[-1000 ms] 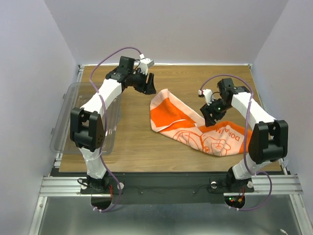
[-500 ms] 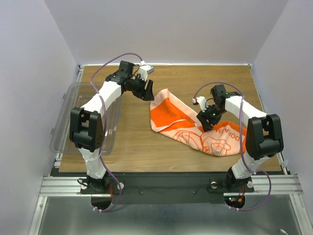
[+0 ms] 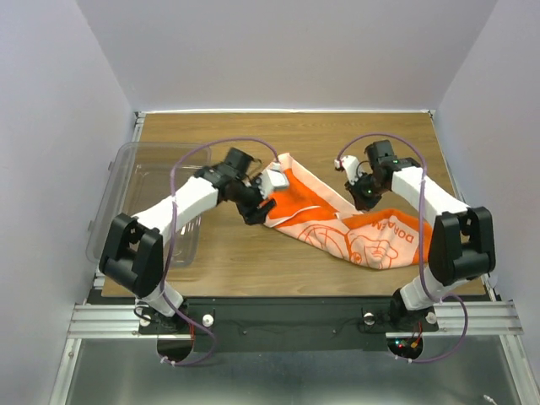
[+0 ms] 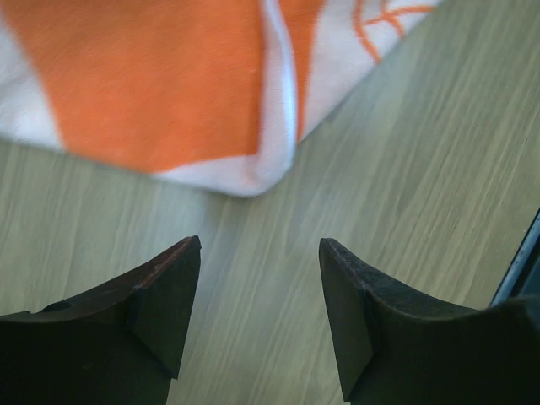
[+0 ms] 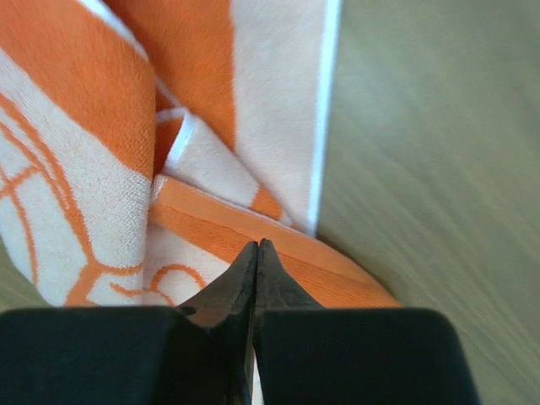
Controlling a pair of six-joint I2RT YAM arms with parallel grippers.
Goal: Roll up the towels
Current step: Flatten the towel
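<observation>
On our worktop, the orange towel lies rumpled toward 3 o'clock, its white panel showing an orange outline and lettering. Our left claw gapes released by its 9 o'clock corner; our right claw is clenched over an orange fold.

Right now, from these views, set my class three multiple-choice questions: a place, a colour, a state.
1. Where on the table is the clear tub? A) left edge B) far edge C) right edge
2. What colours is the towel? A) blue and white B) orange and white C) green and black
3. How is the left gripper? A) shut on cloth B) shut, empty C) open over bare wood

A, it sits left in the top view; B, every view shows those colours; C, wood shows between its jaws.
</observation>
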